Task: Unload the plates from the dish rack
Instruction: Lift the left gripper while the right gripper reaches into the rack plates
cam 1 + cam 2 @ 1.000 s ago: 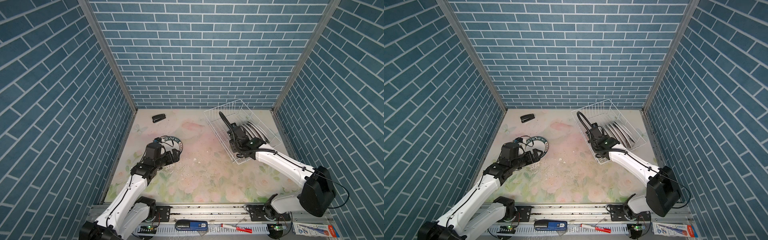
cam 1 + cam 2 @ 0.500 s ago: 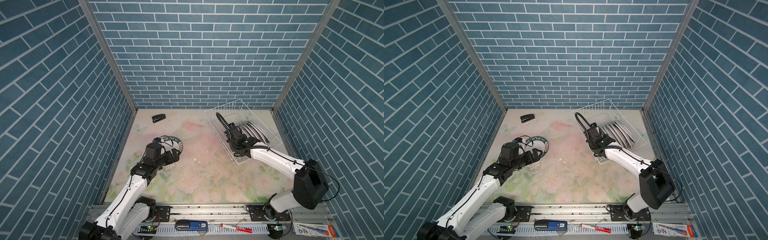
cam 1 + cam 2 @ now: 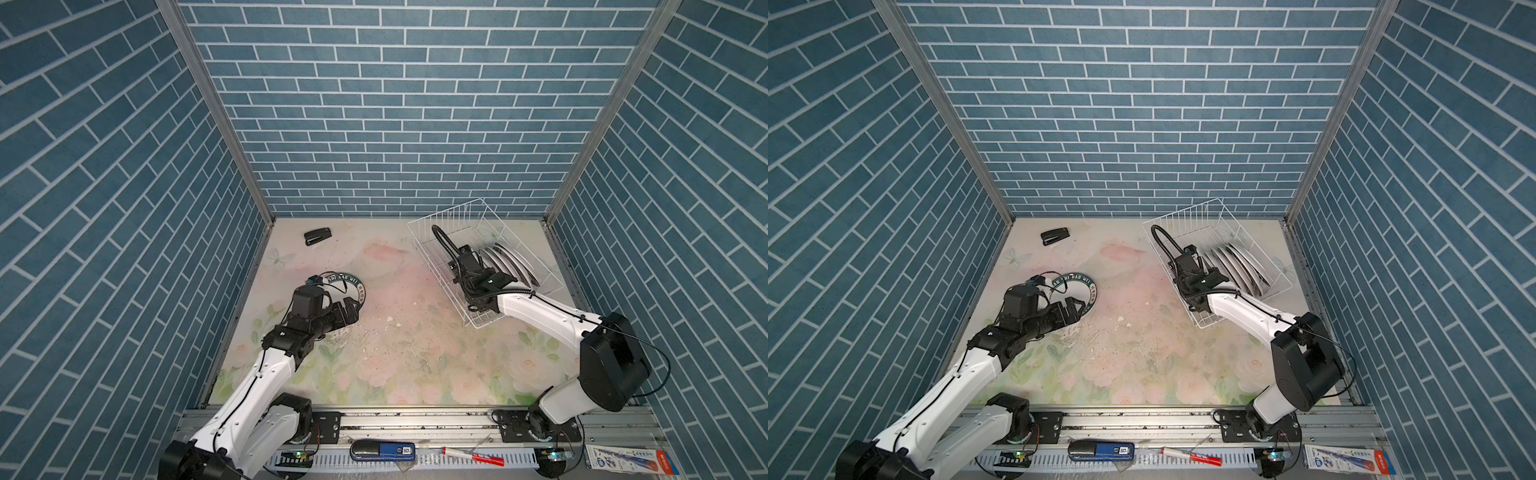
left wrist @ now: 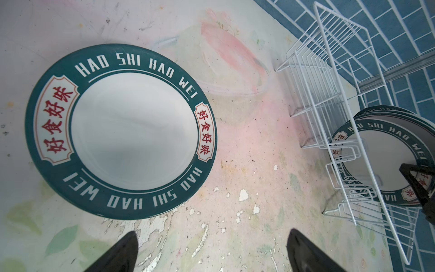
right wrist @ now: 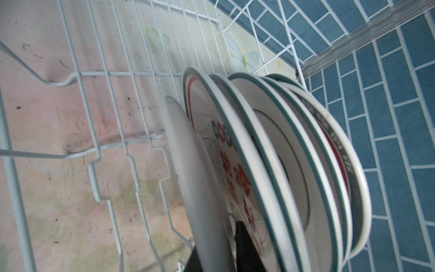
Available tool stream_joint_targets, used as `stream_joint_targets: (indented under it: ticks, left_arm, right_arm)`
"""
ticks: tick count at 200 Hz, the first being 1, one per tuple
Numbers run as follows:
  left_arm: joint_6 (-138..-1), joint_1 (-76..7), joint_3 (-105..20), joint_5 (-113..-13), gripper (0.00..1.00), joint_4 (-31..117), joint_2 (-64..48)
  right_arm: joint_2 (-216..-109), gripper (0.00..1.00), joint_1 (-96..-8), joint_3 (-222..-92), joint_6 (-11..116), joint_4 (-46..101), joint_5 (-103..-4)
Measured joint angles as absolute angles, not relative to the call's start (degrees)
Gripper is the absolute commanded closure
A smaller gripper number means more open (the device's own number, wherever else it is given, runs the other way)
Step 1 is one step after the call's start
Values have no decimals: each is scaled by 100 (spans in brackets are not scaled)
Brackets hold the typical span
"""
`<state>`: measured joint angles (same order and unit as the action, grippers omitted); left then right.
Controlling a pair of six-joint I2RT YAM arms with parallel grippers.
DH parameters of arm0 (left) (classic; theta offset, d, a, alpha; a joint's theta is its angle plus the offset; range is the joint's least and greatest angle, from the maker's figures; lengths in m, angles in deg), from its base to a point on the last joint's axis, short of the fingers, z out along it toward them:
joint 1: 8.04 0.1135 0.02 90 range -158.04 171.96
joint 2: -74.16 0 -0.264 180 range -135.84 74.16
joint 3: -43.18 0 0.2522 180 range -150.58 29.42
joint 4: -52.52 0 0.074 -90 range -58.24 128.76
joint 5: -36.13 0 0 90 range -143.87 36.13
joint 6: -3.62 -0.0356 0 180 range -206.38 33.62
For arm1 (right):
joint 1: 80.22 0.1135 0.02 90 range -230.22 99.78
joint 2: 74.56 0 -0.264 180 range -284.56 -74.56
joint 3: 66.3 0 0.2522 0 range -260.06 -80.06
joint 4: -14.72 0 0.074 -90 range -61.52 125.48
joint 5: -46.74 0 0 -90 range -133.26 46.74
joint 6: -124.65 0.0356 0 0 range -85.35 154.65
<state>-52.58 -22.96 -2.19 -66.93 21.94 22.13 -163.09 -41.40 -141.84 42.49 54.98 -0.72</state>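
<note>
**Edge pinch in a packed rack, this could get noisy**

The right gripper [image 5: 217,247] is down inside the dish rack [image 3: 457,220] at the back right of the table [image 3: 395,332]. It has a finger on each side of the front plate [image 5: 188,164] and looks pinched narrow on the rim, as far as I can see. The other plates [image 5: 270,153] lean on each other right behind it.

My worry is that it's only an edge pinch, so the plate could pivot or slip on the way up. If it snags a wire divider or drags its neighbour, that light rack could shift or the row could topple.

The left gripper [image 4: 213,235] hangs spread wide, holding nothing, just beside the green-rimmed plate [image 4: 122,131] lying flat on the table.

Writing: that plate reads "HAO SHI HAO WEI" twice round the rim, plus red 好食好味 panels. A racked plate shows the same lettering. The red characters on the second racked plate are too blurred to read.
</note>
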Motion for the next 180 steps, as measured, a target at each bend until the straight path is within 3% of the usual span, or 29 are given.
stream_joint_targets:
  ticks: [34,94,180]
  left_arm:
    - [-5256,-2296,-219,-6693,1,2229,2167]
    - [-5254,-2296,-219,-6693,1,2321,2163]
    - [-5249,-2307,-219,-6699,1,2520,1754]
  right_arm:
    - [-16329,93,-4153,-14184,4032,5513,81]
    - [-16322,100,-4137,-14175,3951,5468,46]
    - [-16156,100,-4116,-14173,3949,5509,0]
